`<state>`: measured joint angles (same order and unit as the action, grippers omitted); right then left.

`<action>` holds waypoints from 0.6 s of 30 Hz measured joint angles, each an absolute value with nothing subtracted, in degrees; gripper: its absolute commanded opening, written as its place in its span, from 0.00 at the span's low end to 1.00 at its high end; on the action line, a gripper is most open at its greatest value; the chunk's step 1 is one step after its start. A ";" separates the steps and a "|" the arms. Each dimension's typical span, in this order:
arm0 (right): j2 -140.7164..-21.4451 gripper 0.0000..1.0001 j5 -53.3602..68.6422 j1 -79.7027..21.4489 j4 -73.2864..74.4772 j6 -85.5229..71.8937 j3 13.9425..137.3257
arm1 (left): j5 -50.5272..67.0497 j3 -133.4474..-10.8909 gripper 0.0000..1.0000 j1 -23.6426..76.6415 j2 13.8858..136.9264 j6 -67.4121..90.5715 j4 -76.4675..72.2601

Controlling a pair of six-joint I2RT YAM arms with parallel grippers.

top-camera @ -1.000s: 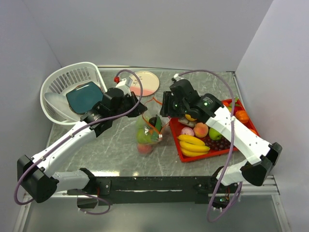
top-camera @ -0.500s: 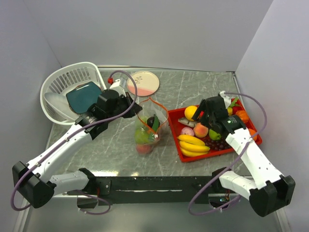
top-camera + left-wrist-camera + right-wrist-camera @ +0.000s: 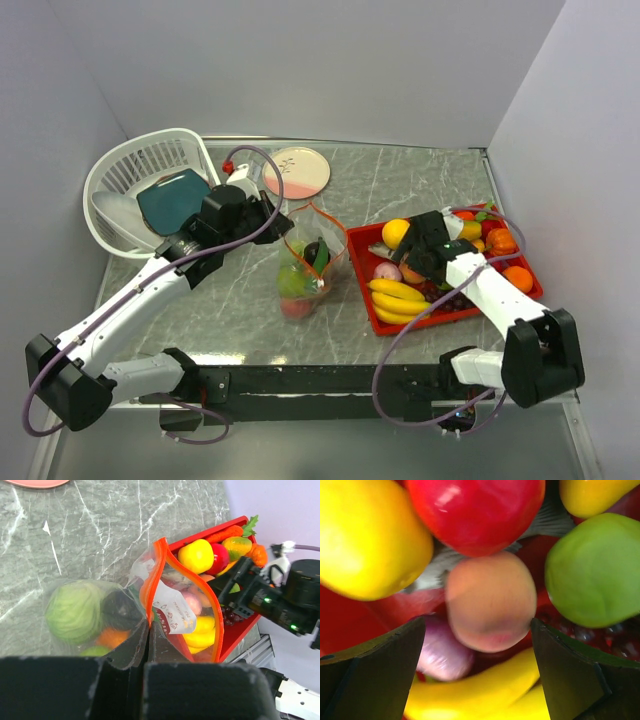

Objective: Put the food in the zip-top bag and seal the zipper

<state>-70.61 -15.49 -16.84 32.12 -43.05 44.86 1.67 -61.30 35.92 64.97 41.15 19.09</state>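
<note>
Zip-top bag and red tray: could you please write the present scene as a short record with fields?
bag: zip-top bag, mouth open, some food inside
zipper: zipper not sealed
left gripper: left gripper shut on the bag's edge
right gripper: right gripper open, one finger on each side of a peach
tray: red tray holds more fruit

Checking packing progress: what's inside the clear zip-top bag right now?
Inside the zip-top bag: a round green fruit, a dark piece and something orange. The left gripper covers the bag's near edge; anything there is hidden.
</note>
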 measured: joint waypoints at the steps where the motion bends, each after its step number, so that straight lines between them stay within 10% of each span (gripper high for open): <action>1: -71.59 0.93 -15.57 -16.84 31.53 -43.07 44.47 | 1.67 -61.30 0.04 35.90 64.97 41.12 19.18; 11: -73.58 0.51 -16.73 -16.84 29.28 -43.64 43.31 | 1.65 -61.30 0.04 35.75 64.97 40.95 19.62; 18: -63.02 0.46 -14.52 -16.84 32.45 -41.43 44.38 | 1.72 -61.30 0.04 35.70 64.97 41.10 19.57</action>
